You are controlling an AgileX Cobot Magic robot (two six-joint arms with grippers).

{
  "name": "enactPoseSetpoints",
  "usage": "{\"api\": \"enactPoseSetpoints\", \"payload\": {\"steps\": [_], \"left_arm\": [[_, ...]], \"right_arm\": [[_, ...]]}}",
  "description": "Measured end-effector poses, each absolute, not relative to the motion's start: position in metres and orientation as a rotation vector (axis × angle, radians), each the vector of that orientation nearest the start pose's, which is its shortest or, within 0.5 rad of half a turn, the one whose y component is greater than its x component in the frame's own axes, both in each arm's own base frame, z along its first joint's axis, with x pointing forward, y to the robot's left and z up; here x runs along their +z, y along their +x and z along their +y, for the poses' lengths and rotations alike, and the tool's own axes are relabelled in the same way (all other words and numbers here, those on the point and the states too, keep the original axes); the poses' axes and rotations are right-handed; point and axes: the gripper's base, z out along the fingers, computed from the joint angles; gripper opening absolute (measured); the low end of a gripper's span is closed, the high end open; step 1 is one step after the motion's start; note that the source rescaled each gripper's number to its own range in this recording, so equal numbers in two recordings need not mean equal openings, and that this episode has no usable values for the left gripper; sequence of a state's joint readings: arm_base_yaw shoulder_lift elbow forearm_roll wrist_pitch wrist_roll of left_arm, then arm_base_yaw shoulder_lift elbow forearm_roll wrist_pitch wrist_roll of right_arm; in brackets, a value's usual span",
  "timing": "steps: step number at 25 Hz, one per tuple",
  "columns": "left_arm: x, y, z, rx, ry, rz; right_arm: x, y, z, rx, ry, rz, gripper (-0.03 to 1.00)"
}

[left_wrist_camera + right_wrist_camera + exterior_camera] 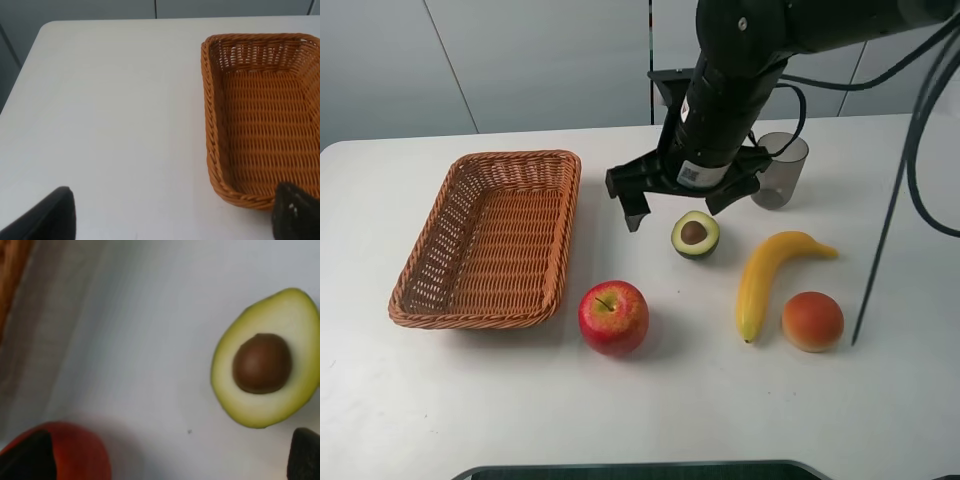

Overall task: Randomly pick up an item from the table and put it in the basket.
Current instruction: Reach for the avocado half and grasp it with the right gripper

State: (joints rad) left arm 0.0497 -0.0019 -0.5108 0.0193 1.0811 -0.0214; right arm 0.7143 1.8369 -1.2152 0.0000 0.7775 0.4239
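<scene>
The half avocado [695, 235] lies cut face up, brown pit showing, on the white table [650, 410] right of the empty wicker basket [432, 236]. My right gripper [678, 205] hangs open just above and behind the avocado, one finger on each side. In the right wrist view the avocado [265, 372] sits off to one side between the dark fingertips [306, 454], nearer this one, and the gripper [165, 460] holds nothing. My left gripper [170, 222] is open and empty over bare table beside the basket's rim [212, 125]. It does not show in the exterior view.
A red apple [614, 316] lies in front of the avocado, also in the right wrist view [80, 455]. A banana [770, 275] and a round orange fruit [812, 320] lie to the right. A grey translucent cup [782, 170] stands behind the gripper.
</scene>
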Motion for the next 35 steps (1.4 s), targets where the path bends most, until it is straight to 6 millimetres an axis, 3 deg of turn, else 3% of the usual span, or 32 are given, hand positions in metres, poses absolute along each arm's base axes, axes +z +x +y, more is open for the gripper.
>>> {"api": "enactPoseSetpoints", "payload": {"steps": [14,25,35], "left_arm": [[0.279,-0.007,0.001,0.041,-0.074,2.051],[0.279,-0.007,0.001,0.042,-0.072,2.051],[0.279,-0.007,0.001,0.043,-0.070,2.051]], "right_arm": [[0.147,0.304,0.235,-0.008,-0.052,2.937,1.00],[0.118,0.315,0.234,-0.055,0.066,2.913,1.00],[0.092,0.316,0.233,-0.117,0.068,2.944,1.00]]}}
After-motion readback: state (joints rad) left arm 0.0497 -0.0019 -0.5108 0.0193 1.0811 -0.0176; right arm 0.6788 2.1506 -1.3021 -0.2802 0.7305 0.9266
